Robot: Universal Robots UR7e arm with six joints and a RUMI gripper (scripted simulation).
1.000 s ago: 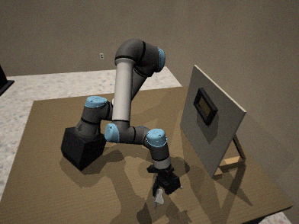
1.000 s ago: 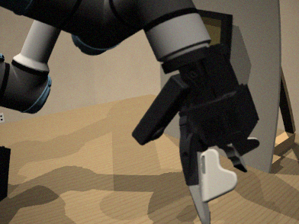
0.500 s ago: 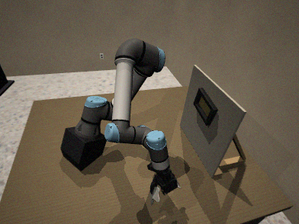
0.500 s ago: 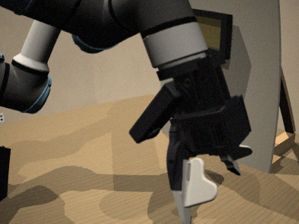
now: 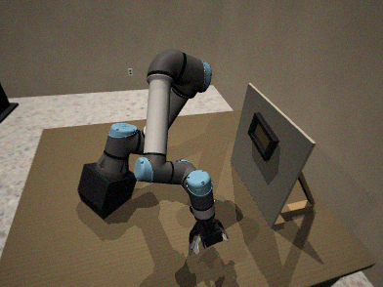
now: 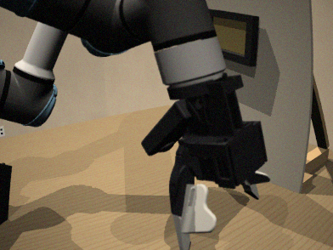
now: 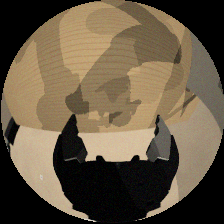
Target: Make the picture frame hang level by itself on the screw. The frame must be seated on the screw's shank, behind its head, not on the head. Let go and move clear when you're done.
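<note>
At the left of the top view, a black, box-shaped base (image 5: 100,192) carries the arm on the wood-grained tabletop (image 5: 54,161) (image 6: 127,170) (image 7: 47,100). From it rises the dark grey arm with light grey sections and blue joint caps (image 5: 157,117) (image 6: 189,61), arching over and coming down toward the near side of the tabletop. At its end hang the black jaws with pale, pointed tips (image 5: 208,244) (image 6: 218,217) (image 7: 116,140), released and spread wide, with nothing between them; they stand well apart from the frame. Farther right, an upright grey panel (image 5: 259,187) (image 6: 293,106) stands on the tabletop, propped from behind by a wooden support (image 5: 295,206) (image 6: 318,159). The small rectangular picture frame, black-edged around a dull yellow picture (image 5: 263,136) (image 6: 231,36), is up on the panel's face, casting a shadow below it. The screw is hidden, so whether the frame sits on its shank cannot be told.
</note>
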